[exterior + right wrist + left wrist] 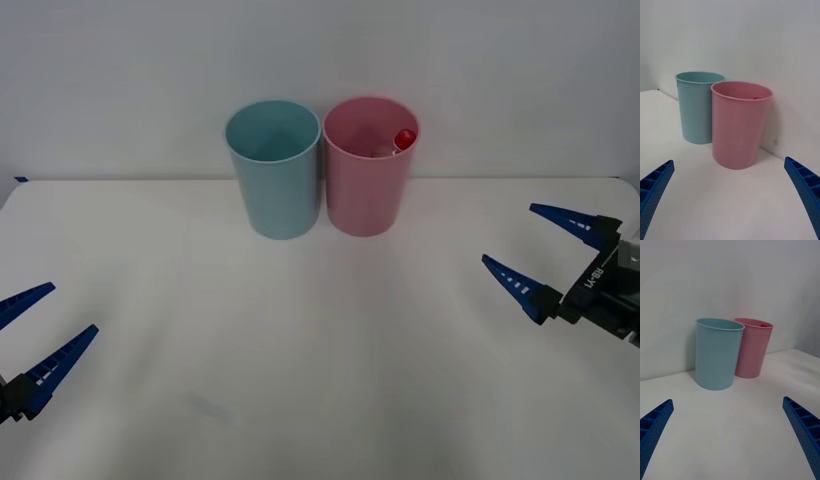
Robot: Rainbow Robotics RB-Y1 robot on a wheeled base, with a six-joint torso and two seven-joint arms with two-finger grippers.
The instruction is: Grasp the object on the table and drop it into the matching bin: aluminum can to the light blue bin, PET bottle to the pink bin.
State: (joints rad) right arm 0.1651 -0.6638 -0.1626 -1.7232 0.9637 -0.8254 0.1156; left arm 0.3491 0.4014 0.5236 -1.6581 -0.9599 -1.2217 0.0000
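Note:
The pink bin (368, 168) (740, 129) (752, 348) stands at the back of the white table (320, 360), touching the light blue bin (275, 170) (698, 107) (717, 353) on its left. The PET bottle (398, 142) lies inside the pink bin; its red cap and a bit of clear body show above the rim, and a sliver of red cap (756, 98) peeks over the rim in the right wrist view. My right gripper (535, 250) hovers open and empty at the right edge. Low at the front left, my left gripper (45, 330) is open and empty too.
A plain white wall rises just behind the bins. The table edge runs along that wall. Bare white tabletop stretches between the two grippers and in front of the bins.

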